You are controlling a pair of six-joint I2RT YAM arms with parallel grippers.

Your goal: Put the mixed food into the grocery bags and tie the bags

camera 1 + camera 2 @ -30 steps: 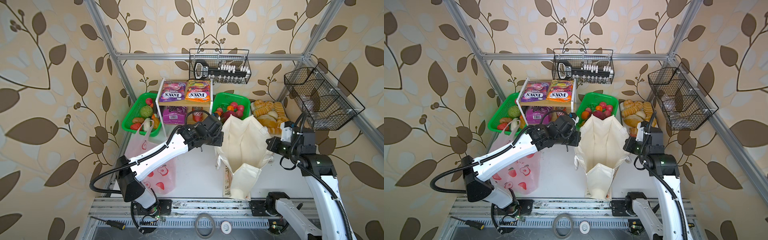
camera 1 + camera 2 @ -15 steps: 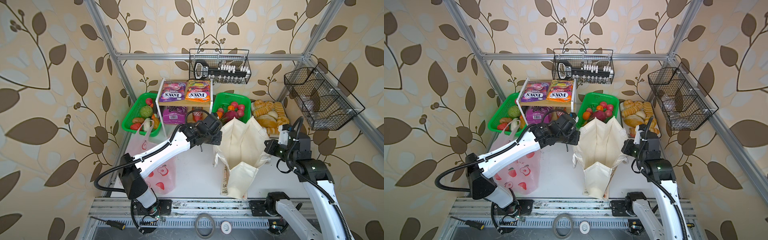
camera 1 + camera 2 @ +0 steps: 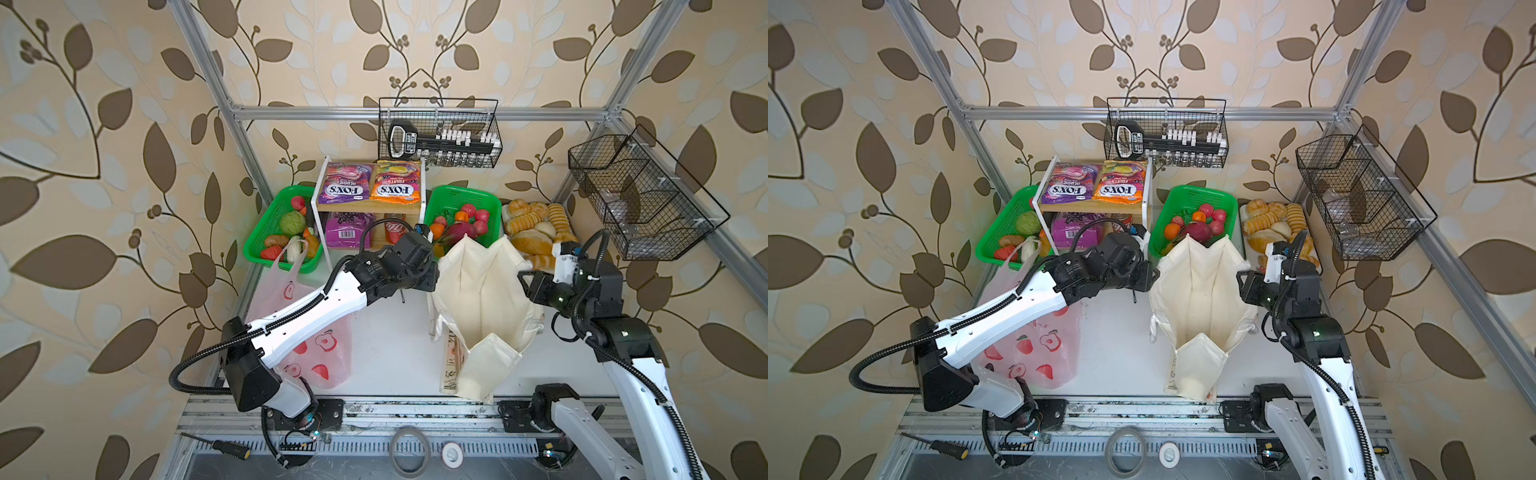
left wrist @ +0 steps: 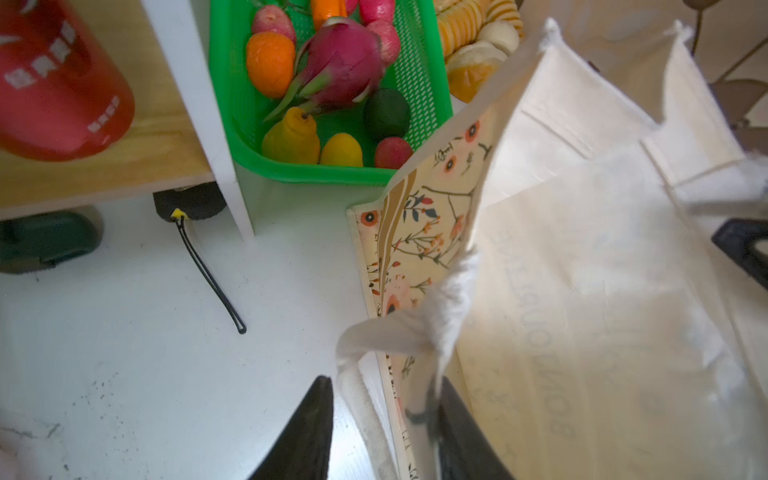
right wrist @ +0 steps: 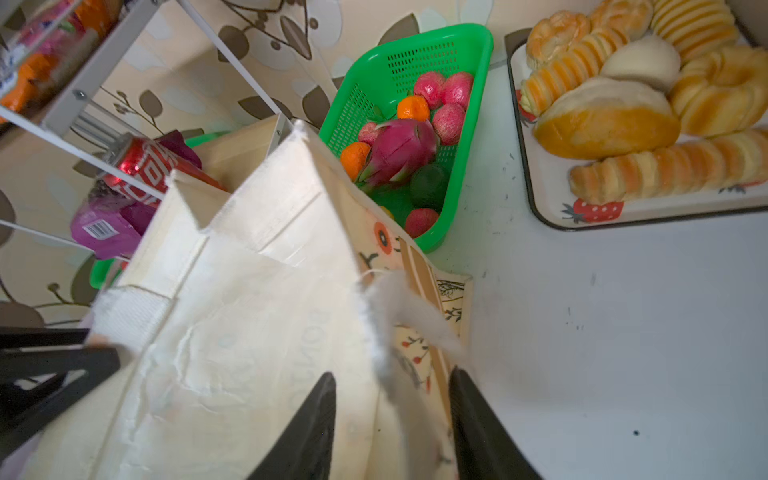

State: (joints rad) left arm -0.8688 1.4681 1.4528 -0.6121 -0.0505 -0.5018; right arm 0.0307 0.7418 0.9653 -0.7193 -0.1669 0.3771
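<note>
Readable stuff first: "FOX'S FRUITS" is printed on the flat orange sweets packet [image 3: 397, 185], and "FOX'S BERRIES" on the flat purple sweets packet [image 3: 345, 185] just beside it. Both are seen upside down on the top board of the small white-and-wood shelf rack [image 3: 370, 206] at upper centre in both top views. Under that board a magenta-purple packet with a white barcode label [image 3: 345, 230] and a red cola can with white lettering [image 4: 58, 83] are stored; the can's text can't be made out. Faint mirrored letters show through the cream canvas tote with floral printed panels [image 3: 478, 299], too washed out to be read for sure.

The tote is stood open mid-frame on the white worktop [image 3: 390, 345], right against the green plastic mesh basket [image 3: 461, 193], whose near edge is hidden by it in both top views. In that basket the pink dragon fruit [image 4: 345, 62], the round orange [image 4: 270, 62] and the yellow pear-like fruit [image 4: 291, 137] are piled with small red fruit [image 4: 392, 151]. The thin translucent pink plastic bag with red fruit prints [image 3: 328, 357] is laid flat at lower left, partly covered by the left arm [image 3: 307, 316].

The left fingers [image 4: 311, 424] are spread, with the tote's rim and a frayed white strap [image 4: 449, 299] sitting loose in the gap. Same for the right fingers [image 5: 307, 428] on the opposite rim. Golden bread rolls [image 5: 602, 116] are heaped on a strawberry-print tray [image 5: 552, 216] at the right.
</note>
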